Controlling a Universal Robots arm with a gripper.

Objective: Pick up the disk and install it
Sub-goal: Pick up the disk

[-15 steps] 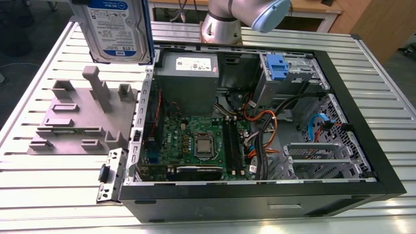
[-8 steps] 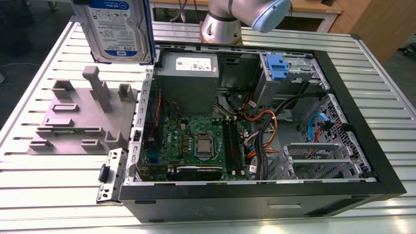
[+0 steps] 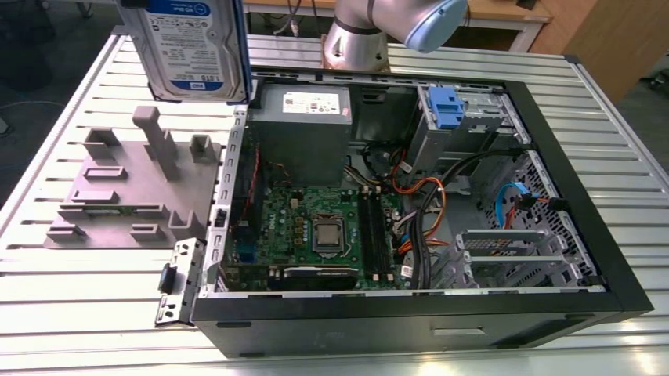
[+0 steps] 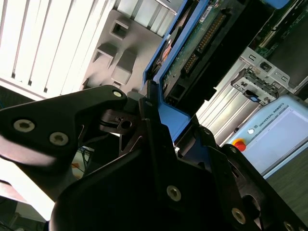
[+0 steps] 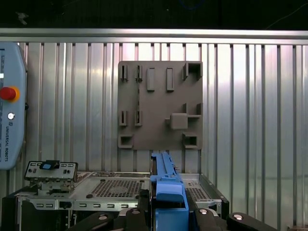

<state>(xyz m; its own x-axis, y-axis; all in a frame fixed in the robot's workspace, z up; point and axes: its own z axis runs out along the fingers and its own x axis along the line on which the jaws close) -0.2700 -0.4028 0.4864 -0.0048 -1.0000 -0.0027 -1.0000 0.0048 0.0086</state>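
In the exterior view you see the disk (image 3: 193, 47) hanging upright at the upper left, with its white-and-blue label facing the camera and a blue rail down its edge. It is lifted clear of the grey moulded fixture plate (image 3: 121, 196), which lies on the ribbed aluminium table (image 3: 627, 141). To the exterior view's right of the plate, the black computer case (image 3: 418, 321) lies open. Inside it are a green motherboard (image 3: 313, 227), a grey metal box (image 3: 303, 125) with a white sticker, and a small blue latch (image 3: 444, 106). The arm (image 3: 371, 27), silver with a pale blue cap, rises behind the case.

The second wrist view gives you the disk's other face, a green circuit board (image 4: 192, 45) with a dark connector strip. The matt black gripper (image 4: 174, 126) has its jaws pinching the disk, one finger (image 4: 150, 115) pressed against the glossy blue rail. A pale teach pendant (image 4: 279, 130) lies beyond.

In the first wrist view you look along the disk's edge. The blue rail (image 5: 166, 185) stands between black fingers on either side. Past it are the perforated steel chassis (image 5: 113, 188) and the plate's square pockets and slots. You also see the pendant's red button (image 5: 7, 93).
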